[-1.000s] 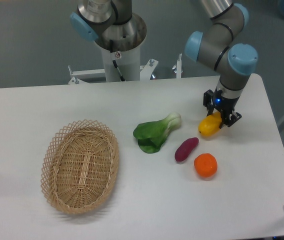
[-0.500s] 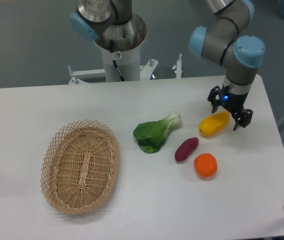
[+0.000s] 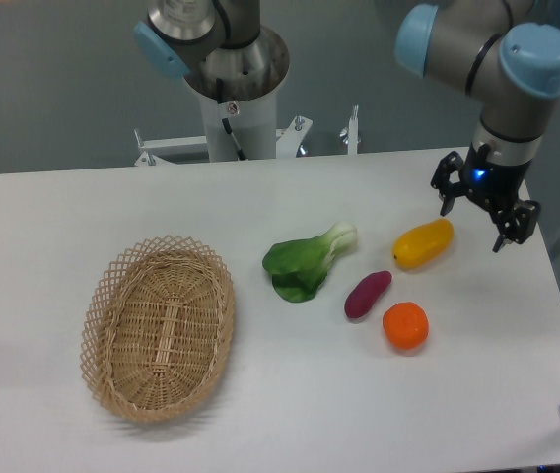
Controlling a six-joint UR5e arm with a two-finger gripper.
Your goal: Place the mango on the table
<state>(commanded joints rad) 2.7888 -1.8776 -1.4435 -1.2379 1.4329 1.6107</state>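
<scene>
Mango (image 3: 423, 243) was lying on its side on the white table (image 3: 290, 394), right side, just far of the orange (image 3: 405, 326) and sweet potato (image 3: 368, 294). Gripper (image 3: 485, 210) hung up and to the right of it, fingers spread wide, holding nothing. Bok choy (image 3: 307, 260) and wicker basket (image 3: 159, 325) sat further left.

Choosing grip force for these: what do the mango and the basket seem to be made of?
The mango looks smooth, glossy yellow, maybe plastic; its shine and even colour suggest this, though real fruit is possible. The basket looks like woven wicker, matte tan, with open lattice edging.
</scene>
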